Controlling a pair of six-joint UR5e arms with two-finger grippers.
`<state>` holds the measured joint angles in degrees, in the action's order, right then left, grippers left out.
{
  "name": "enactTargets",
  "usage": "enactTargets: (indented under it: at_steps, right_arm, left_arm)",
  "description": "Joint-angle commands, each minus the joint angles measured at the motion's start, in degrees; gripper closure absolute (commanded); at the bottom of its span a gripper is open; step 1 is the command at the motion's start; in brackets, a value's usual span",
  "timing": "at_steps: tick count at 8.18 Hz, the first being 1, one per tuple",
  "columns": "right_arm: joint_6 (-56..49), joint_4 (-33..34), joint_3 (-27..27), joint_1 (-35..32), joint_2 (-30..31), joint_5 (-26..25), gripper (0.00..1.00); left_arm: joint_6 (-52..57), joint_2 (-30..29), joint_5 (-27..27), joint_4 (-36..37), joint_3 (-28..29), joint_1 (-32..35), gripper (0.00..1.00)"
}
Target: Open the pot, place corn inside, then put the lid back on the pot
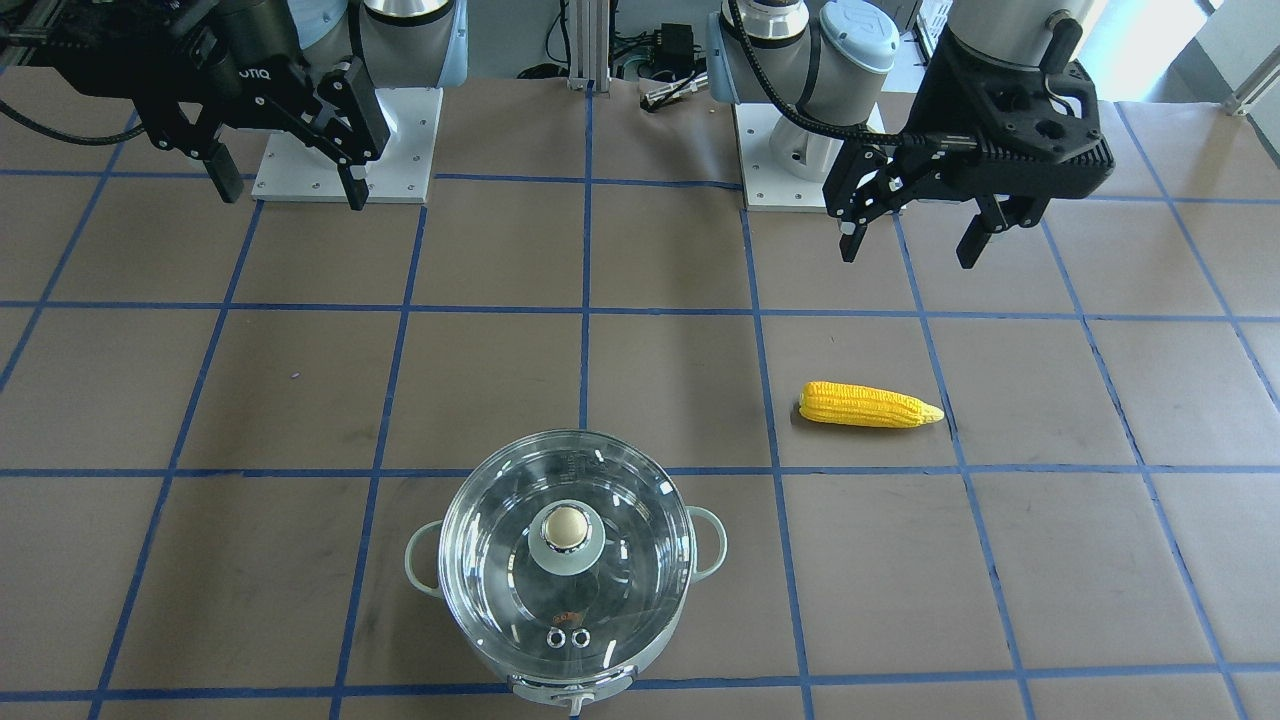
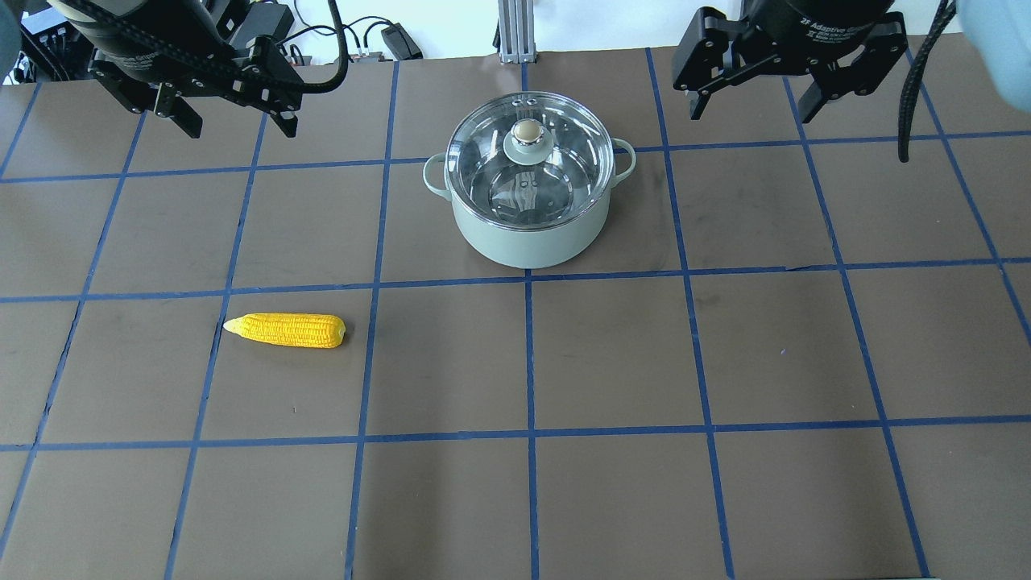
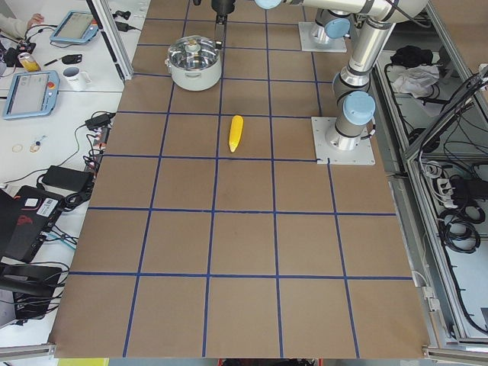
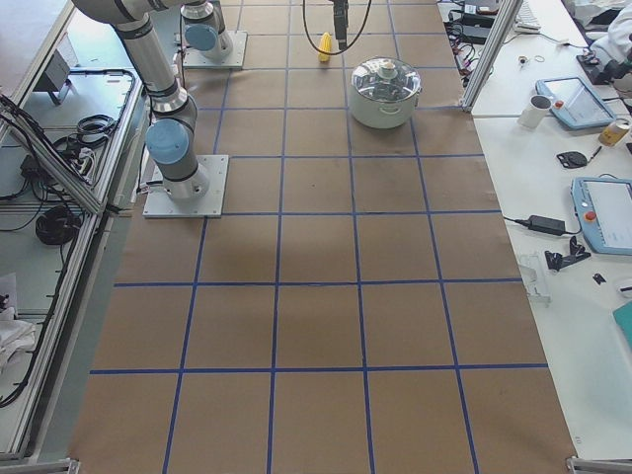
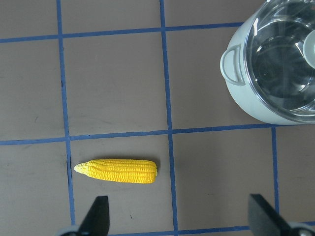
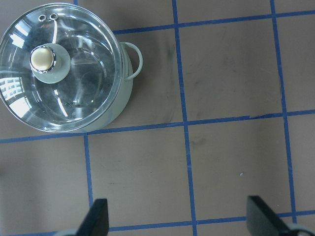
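The left jaws hung wide open and empty above the table. The corn lay flat below and just ahead of them, nearer their left finger, its pointed tip turned away from the pot. The pot stood well ahead of these jaws and off to their right. The right jaws were also spread wide with nothing between them, clear of the table. From them the pot sat ahead and to the left, well apart. The lid rested squarely on the pot's rim, knob up. Neither pair of jaws touched anything.
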<state>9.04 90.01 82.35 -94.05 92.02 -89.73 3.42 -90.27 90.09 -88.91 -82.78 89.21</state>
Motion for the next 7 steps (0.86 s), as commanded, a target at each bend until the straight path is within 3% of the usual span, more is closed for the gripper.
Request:
enactTargets:
  at_steps: [1,5,7]
  right_arm:
    - [0.01,0.16,0.00,0.01,0.00,-0.01,0.00]
    - [-0.08,0.16,0.70,-0.17,-0.09,0.00,0.00]
    - [-0.08,0.34,0.79,0.01,-0.09,-0.01,0.00]
  left_arm:
    - [-0.95,-0.25,-0.18,-1.77,-0.10,-0.09,0.00]
    - [-17.95,-1.31,-0.18,-1.62,-3.51,-1.40,0.00]
    - [-28.42,-1.48,-0.27,-1.44,-5.55,-5.69,0.00]
